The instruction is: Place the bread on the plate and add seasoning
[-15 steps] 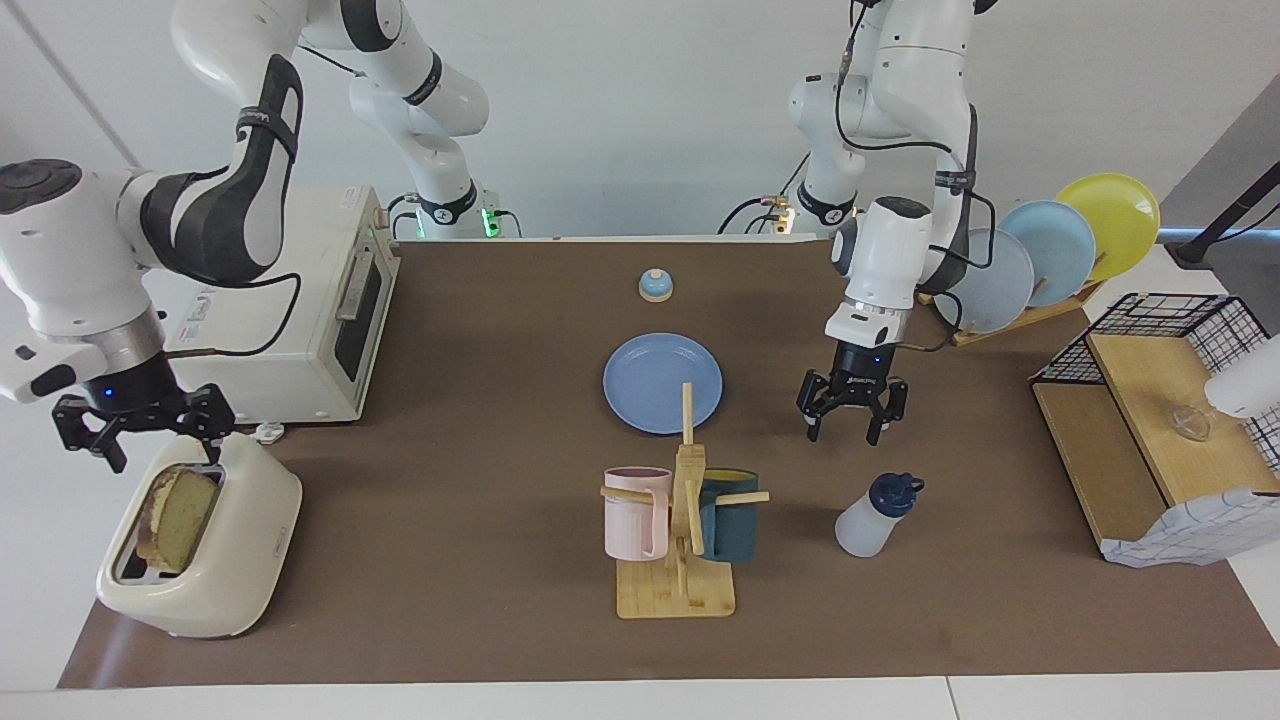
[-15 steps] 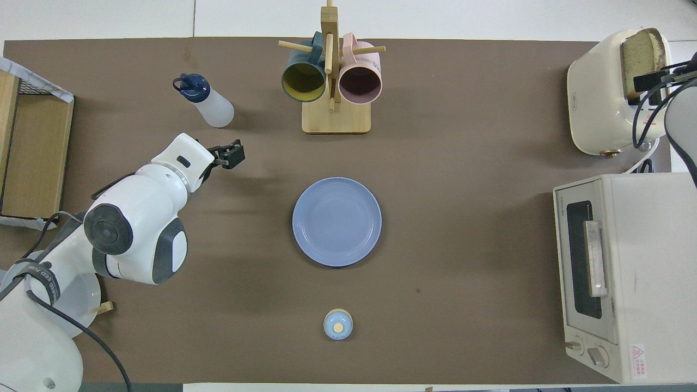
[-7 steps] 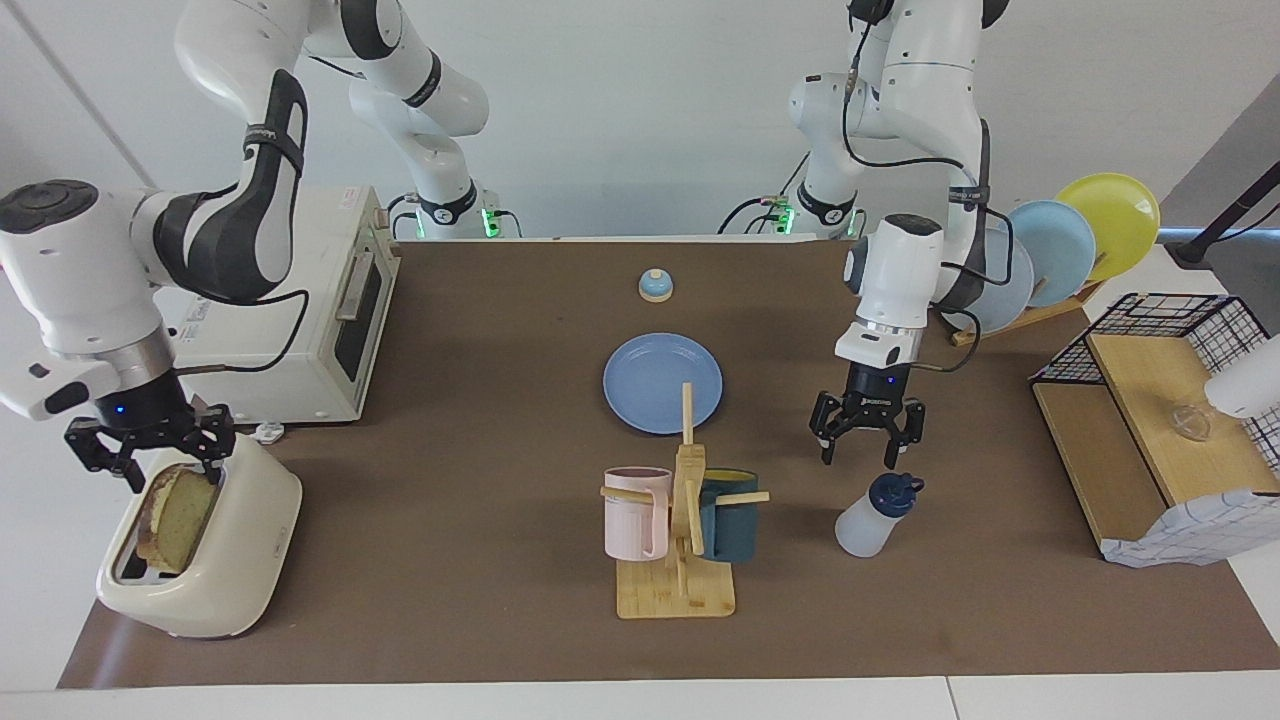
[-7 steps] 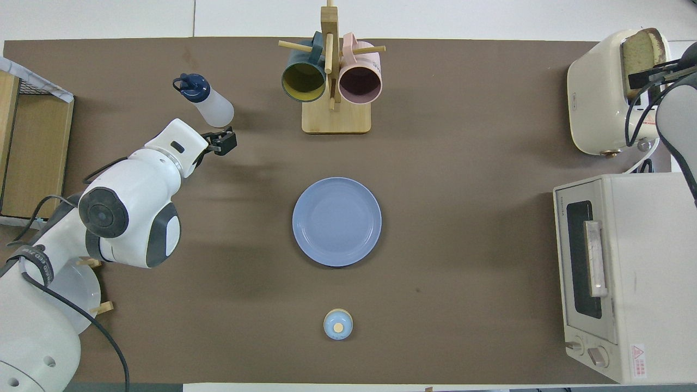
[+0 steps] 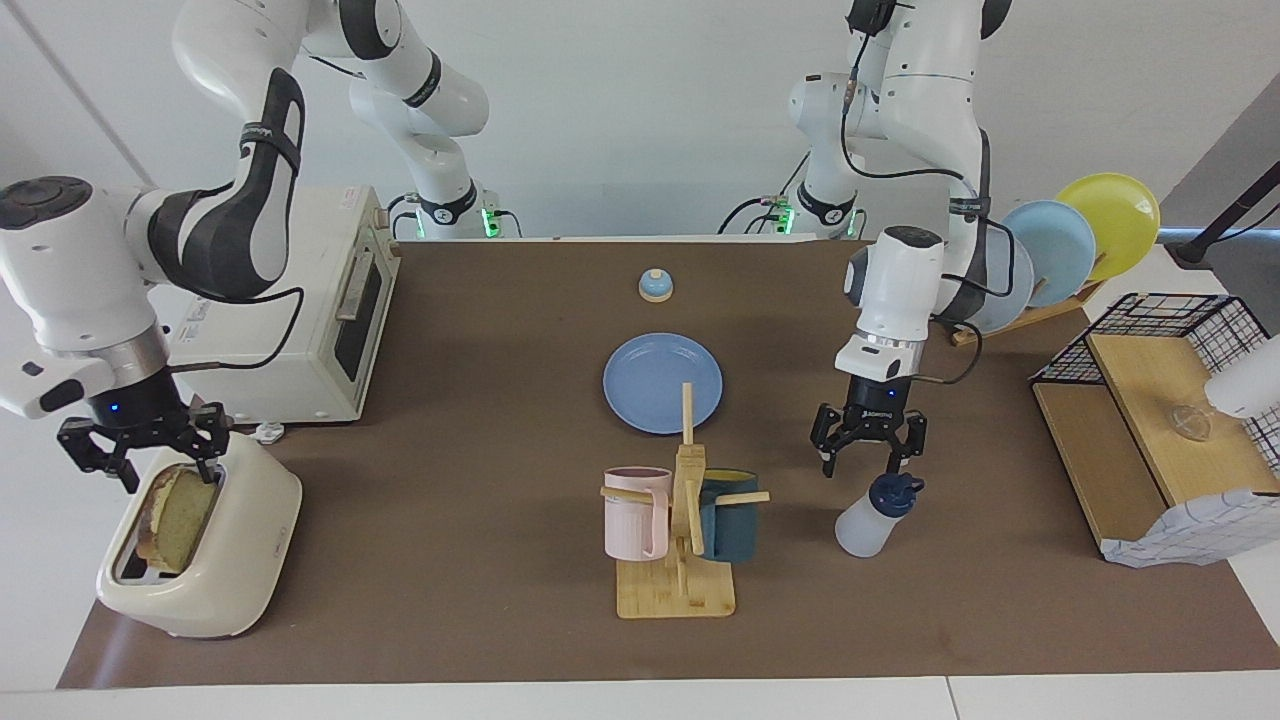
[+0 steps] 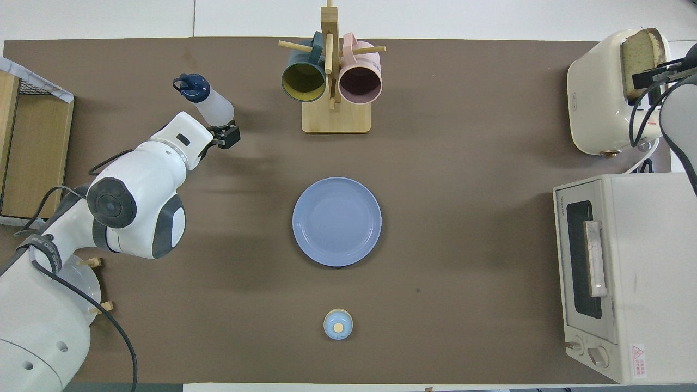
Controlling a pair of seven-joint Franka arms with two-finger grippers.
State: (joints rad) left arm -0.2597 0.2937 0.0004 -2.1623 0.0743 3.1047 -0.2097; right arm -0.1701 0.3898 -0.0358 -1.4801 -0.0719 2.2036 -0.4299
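The bread (image 5: 180, 515) stands upright in the slot of a cream toaster (image 5: 235, 560) at the right arm's end of the table. My right gripper (image 5: 170, 476) is down at the slice's top edge, open, with a finger on either side of it. The blue plate (image 5: 662, 383) lies bare at the table's middle. The seasoning (image 5: 872, 518), a white bottle with a navy cap, stands toward the left arm's end. My left gripper (image 5: 862, 466) hangs open just beside it, on the side nearer the robots, not touching it.
A white toaster oven (image 5: 300, 310) sits beside the toaster, nearer the robots. A wooden mug rack (image 5: 680, 590) with two mugs stands beside the bottle. A small bell (image 5: 655, 285) lies near the robots. Upright plates (image 5: 1060, 250) and a wire shelf (image 5: 1150, 420) fill the left arm's end.
My left gripper has travelled away from the robots, ending just beside the bottle. My right gripper has stayed at the bread's top and its fingers have narrowed.
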